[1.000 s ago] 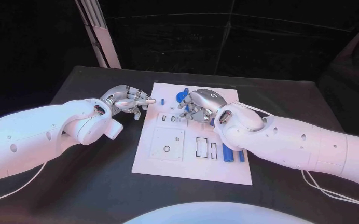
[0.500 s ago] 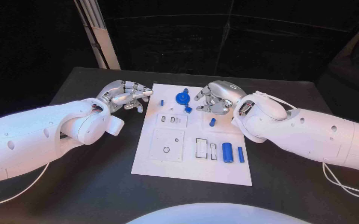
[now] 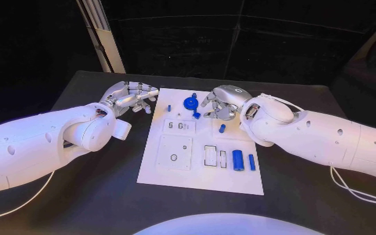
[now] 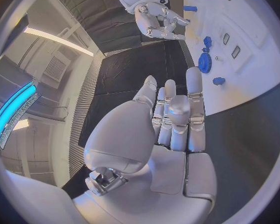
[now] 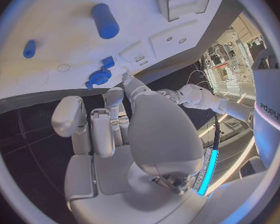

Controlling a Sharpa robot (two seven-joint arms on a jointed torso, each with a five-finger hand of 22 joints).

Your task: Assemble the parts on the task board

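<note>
right hand | shifted sideways over task board | small blue part uncovered

I see open desk beside the task board, and bare board along its near edge; at the far end my left hand and right hand flank the blue gear; two blue cylinders block the right side.

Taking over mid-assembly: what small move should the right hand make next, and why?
Probably reach the right hand toward the small blue piece lying loose on the task board just near it; the hand looks empty, fingers apart, and the left hand is off the board.
</note>
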